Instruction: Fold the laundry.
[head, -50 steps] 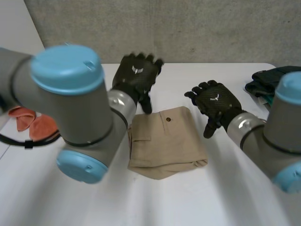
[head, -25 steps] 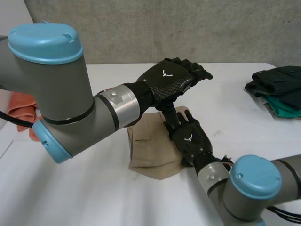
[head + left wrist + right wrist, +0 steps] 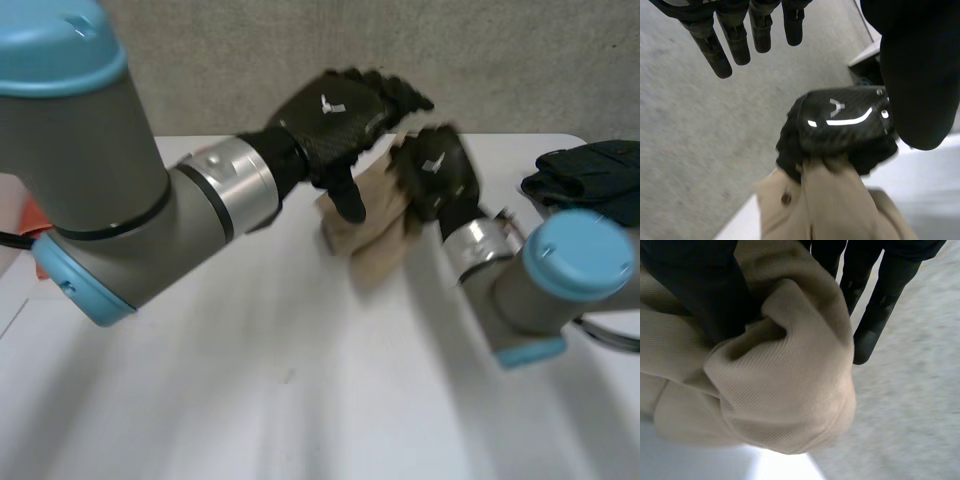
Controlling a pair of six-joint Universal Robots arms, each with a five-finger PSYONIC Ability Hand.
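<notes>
My right hand (image 3: pixel 436 172) is shut on the folded tan shorts (image 3: pixel 366 222) and holds the bundle up off the white table (image 3: pixel 300 380), toward its far side. In the right wrist view the tan shorts (image 3: pixel 785 385) bulge out, bunched under the thumb (image 3: pixel 695 285). My left hand (image 3: pixel 340 105) hovers open just beside and above the bundle, fingers straight, holding nothing. From the left wrist, the left hand's fingers (image 3: pixel 735 35) hang spread above the right hand (image 3: pixel 840 125), which clamps the top of the shorts (image 3: pixel 830 210), a button showing.
A pile of dark folded clothes (image 3: pixel 590 178) lies at the table's far right edge. An orange cloth (image 3: pixel 38 225) peeks out behind my left arm at the far left. A grey wall runs behind the table.
My right hand came down on the folded shorts, closed on them and lifted them toward the back of the table. My left hand swung over and above them, staying open.
</notes>
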